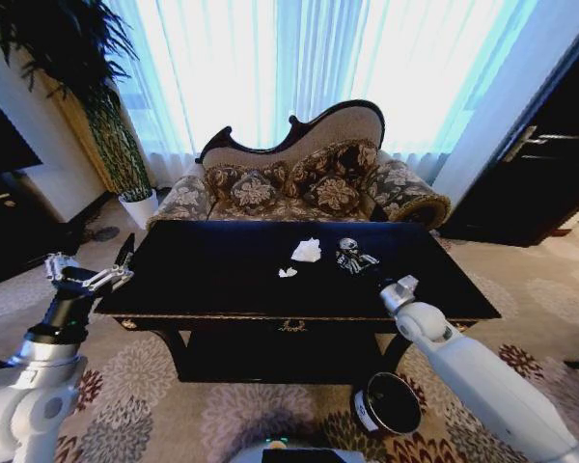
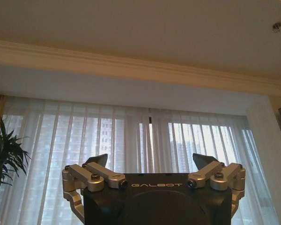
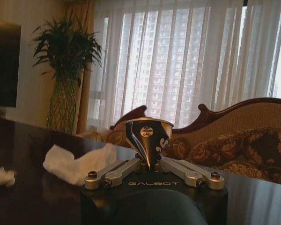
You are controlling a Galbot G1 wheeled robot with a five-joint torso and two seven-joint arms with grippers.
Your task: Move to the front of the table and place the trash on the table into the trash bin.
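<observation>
Right arm reaches forward from the robot's base across the near edge of the table, its gripper low over the glossy black top with the fingers pressed together on the shiny silver-black bit — in the right wrist view that piece stands up between the closed fingertips of the right gripper like a small crumpled cone. Just to the left of that gripper lies the larger white paper lump, also seen on the dark tabletop as a pale wad; a smaller white scrap lies a little nearer the robot and further left. Trash bin stands on the patterned carpet below the right forearm, near the table's front right leg. Left gripper is raised off the table's left end, pointing upward, fingers spread wide — its wrist view shows the left gripper against the curtains. Behind the table sits a patterned sofa.
</observation>
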